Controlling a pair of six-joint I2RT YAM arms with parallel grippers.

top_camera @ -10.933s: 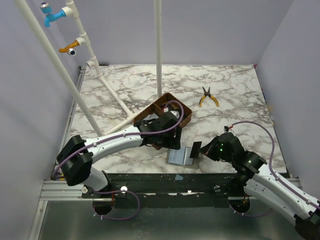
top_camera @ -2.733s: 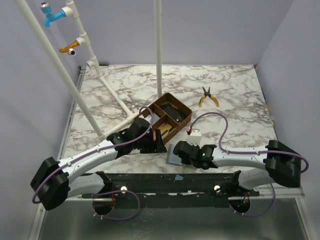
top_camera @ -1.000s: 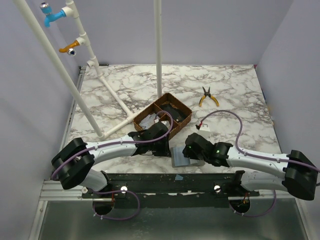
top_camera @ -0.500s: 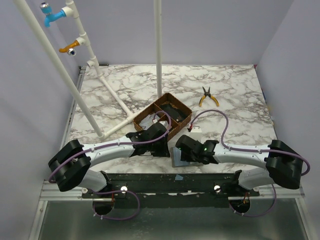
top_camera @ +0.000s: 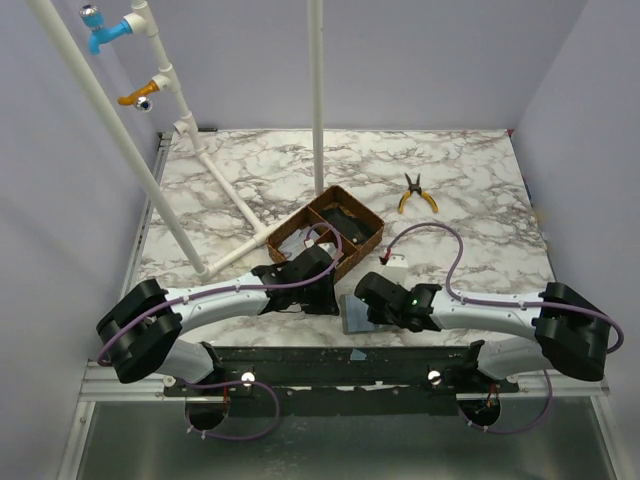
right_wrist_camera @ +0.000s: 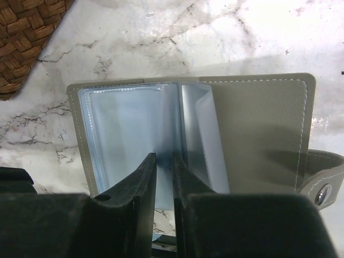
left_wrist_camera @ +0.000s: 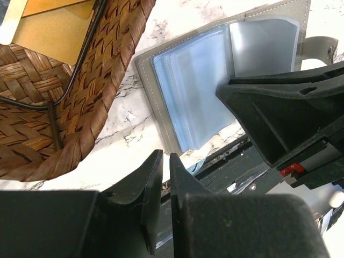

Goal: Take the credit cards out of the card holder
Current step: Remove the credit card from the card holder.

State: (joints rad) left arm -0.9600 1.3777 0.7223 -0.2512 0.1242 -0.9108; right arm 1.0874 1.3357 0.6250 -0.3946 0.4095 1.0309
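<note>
Starting nearest, at the front edge of the table [top_camera: 450, 170]: catching the left gripper [left_wrist_camera: 164, 156] hanging just beside the card holder [right_wrist_camera: 258, 134], not touching it. Noting its fingers [left_wrist_camera: 142, 188] drawn almost together, only a slit showing, gripping nothing.

Swinging over to the right gripper [right_wrist_camera: 164, 158]: seeing its fingers [right_wrist_camera: 141, 183] pinched down to a thin gap too, tips planted over the clear sleeves [right_wrist_camera: 123, 129] near the fold. Not managing to tell about any sleeve leaf caught in that gap.

Finding the card holder lying open and flat on the marble, grey cover spread to the right, snap tab [right_wrist_camera: 322, 188] sticking out at the corner, one sleeve leaf standing up beside the fingertips.

Moving back: spotting the brown tray [top_camera: 362, 210] just behind the holder, with pale flat pieces, seemingly the credit cards [top_camera: 297, 240], lying in its left compartment.

Going farther: picking out yellow-handled pliers [top_camera: 417, 192] well apart on the right. Then reaching the white pipes [top_camera: 316, 90] rising at the back, with a blue tap [top_camera: 108, 32] and an orange tap [top_camera: 140, 98] on the middle one.
</note>
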